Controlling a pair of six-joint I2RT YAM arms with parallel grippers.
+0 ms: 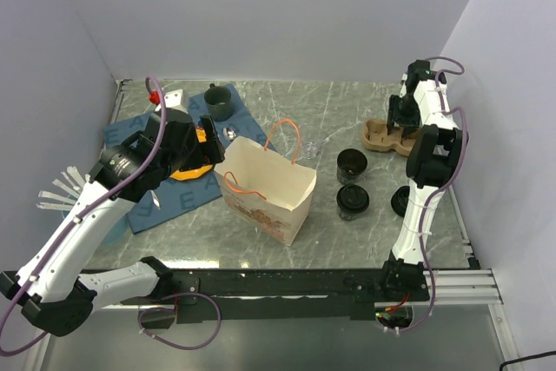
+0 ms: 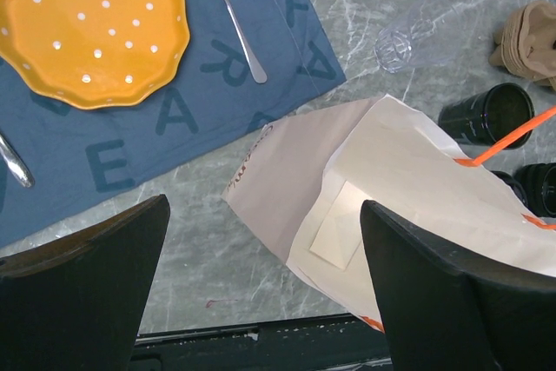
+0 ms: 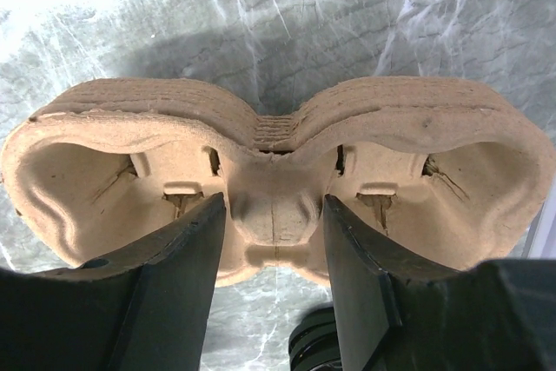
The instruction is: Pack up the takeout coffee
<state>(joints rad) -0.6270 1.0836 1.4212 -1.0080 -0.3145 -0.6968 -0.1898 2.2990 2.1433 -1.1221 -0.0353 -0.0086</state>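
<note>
A brown pulp tray point(image 3: 278, 158) with two cup wells lies at the back right point(image 1: 382, 136). My right gripper point(image 3: 274, 215) has come down over its middle, and the fingers stand on either side of the central post, not yet closed on it. Two dark cups point(image 1: 352, 165) point(image 1: 353, 200) stand on the marble between the tray and the paper bag, and a black round lid point(image 1: 401, 202) lies to their right. The open white paper bag point(image 1: 265, 188) with orange handles stands mid-table. My left gripper point(image 2: 265, 215) hangs open above the marble by the bag's left side point(image 2: 347, 180), holding nothing.
A blue placemat point(image 2: 191, 84) carries an orange dotted dish point(image 2: 87, 28) and a spoon point(image 2: 230, 6). A dark green mug point(image 1: 219, 103) stands at the back. A clear glass point(image 2: 395, 45) lies behind the bag. White walls close the left, back and right sides.
</note>
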